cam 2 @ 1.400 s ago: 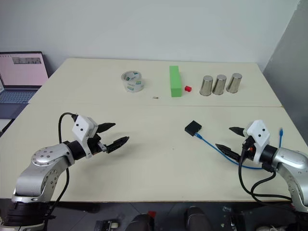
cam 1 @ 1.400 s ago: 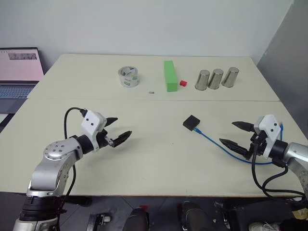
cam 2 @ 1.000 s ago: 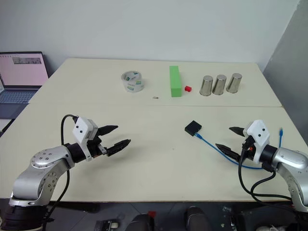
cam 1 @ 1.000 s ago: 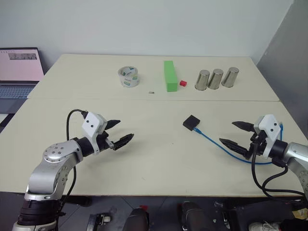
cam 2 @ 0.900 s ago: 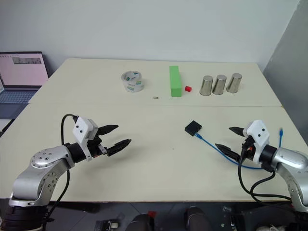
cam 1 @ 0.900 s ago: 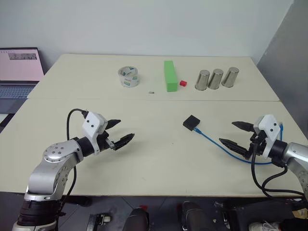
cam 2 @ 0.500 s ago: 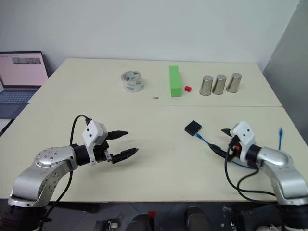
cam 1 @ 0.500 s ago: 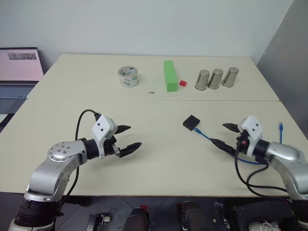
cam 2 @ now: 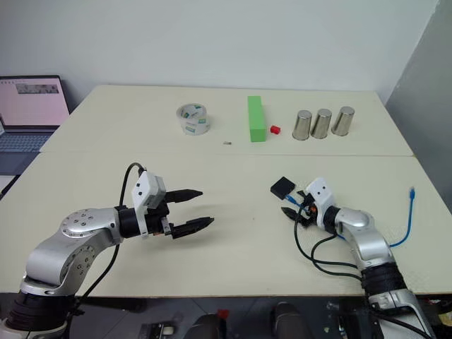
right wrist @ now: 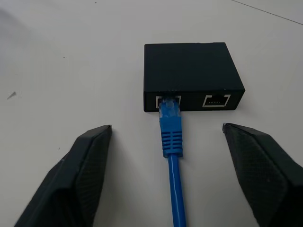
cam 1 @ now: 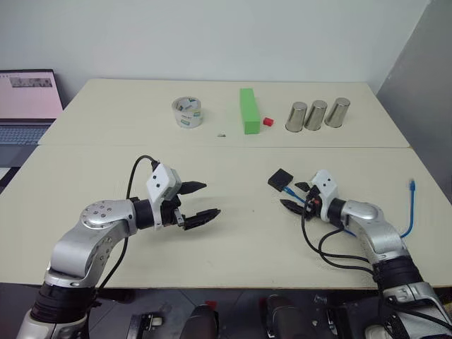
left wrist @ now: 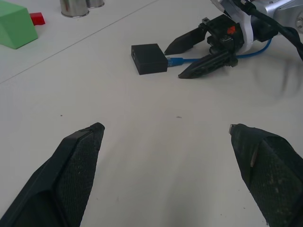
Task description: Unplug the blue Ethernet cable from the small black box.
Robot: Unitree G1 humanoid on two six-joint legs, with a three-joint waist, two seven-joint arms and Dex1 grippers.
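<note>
Straddling the plugged blue Ethernet cable (right wrist: 172, 142): right gripper (right wrist: 165, 156).

Silver-grey jointed arms, white wrist housings, looping black cables, textured black two-fingered left claw (cam 1: 199, 200)

Bare table (cam 1: 240, 233) lies open between the two grippers. Near the right gripper (right wrist: 165, 142), just the black box (right wrist: 191, 75) and its blue cable (right wrist: 173, 142) ahead.

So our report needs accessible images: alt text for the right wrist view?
A blue cable is plugged into one of two ports on a small black box lying on a pale table, with the open right gripper straddling its plug.
</note>
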